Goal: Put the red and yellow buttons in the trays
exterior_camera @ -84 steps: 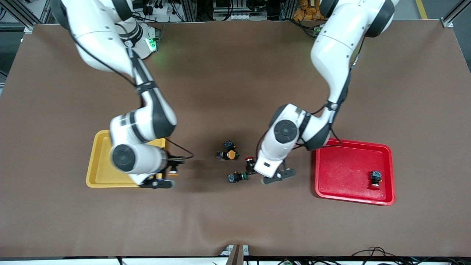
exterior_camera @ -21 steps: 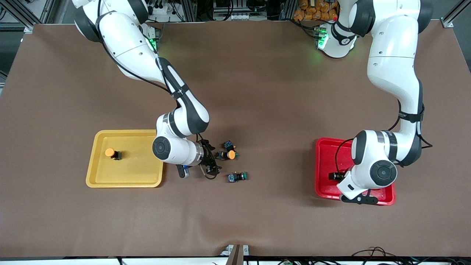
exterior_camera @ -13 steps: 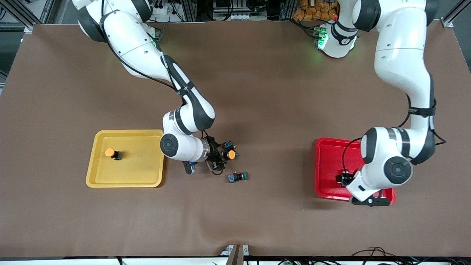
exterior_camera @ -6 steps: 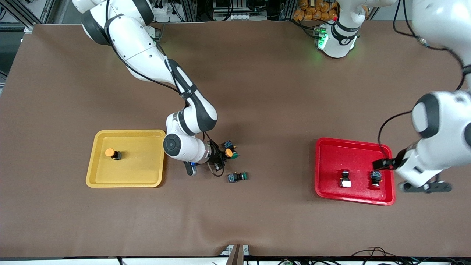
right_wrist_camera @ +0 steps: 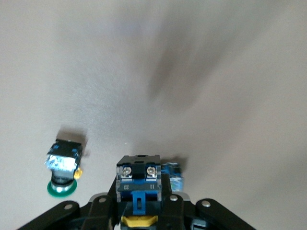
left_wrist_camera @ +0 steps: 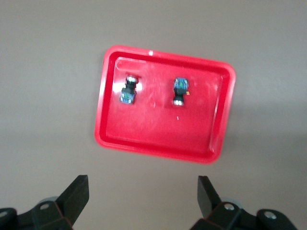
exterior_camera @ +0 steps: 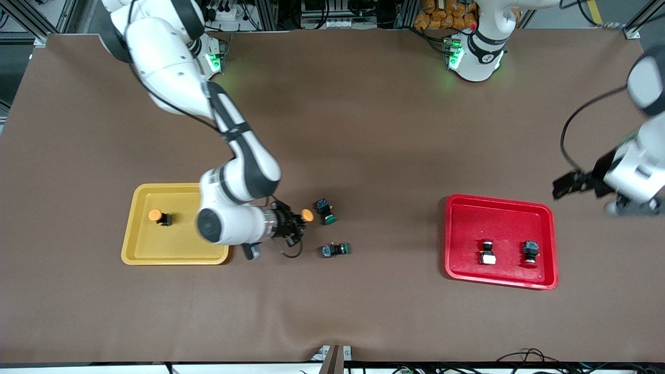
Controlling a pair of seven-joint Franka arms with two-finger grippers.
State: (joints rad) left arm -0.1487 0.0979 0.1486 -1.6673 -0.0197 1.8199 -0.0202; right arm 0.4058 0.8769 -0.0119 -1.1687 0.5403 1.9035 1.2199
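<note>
Beside the shallow yellow plastic tray [exterior_camera: 136, 254], right hand [exterior_camera: 296, 222] clamped on a yellow-capped push button [exterior_camera: 307, 215]; left hand [exterior_camera: 569, 184], fingers spread, above brown counter [exterior_camera: 363, 130] near red tray [exterior_camera: 450, 234].

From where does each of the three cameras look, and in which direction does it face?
Front view: high across the table, facing both arm bases; shows both arms, the yellow tray and the red tray.
Left wrist view: on the left arm, looking down on the red tray; the open left end effector shows.
Right wrist view: on the right arm, looking down at the table; the right end effector is shut on a yellow button.
Shared: front and left wrist views both show the red tray with two buttons.
</note>
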